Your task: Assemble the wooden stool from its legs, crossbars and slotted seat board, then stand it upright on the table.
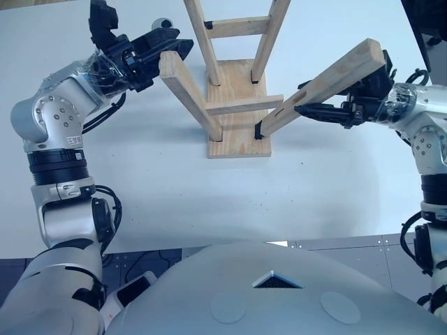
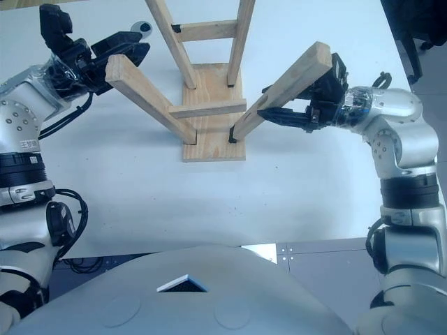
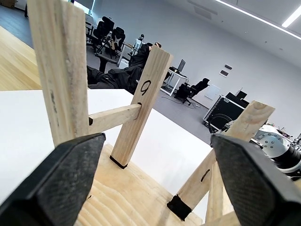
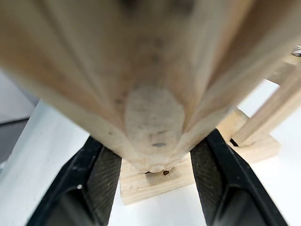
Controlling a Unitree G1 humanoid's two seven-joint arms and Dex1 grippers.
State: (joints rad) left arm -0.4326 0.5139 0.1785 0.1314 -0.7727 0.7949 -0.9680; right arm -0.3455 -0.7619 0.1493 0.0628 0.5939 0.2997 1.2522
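The wooden stool lies upside down, its seat board point(image 1: 241, 143) flat on the white table point(image 1: 140, 174) and its legs pointing up. A crossbar point(image 1: 244, 106) is in the near-left leg only, its right end still free of the near-right leg; another crossbar point(image 1: 237, 28) joins the far pair. My left gripper point(image 1: 171, 43) is open at the top end of the near-left leg point(image 1: 188, 91), which stands beside one of its fingers point(image 3: 61, 179). My right gripper point(image 1: 307, 108) is shut on the near-right leg point(image 1: 328, 80). That leg point(image 4: 150, 94) sits between the fingers point(image 4: 101, 176).
Bare white table surrounds the stool on all sides. The table's front edge point(image 1: 335, 237) runs close to me. A dark object point(image 1: 426, 28) sits at the far right corner.
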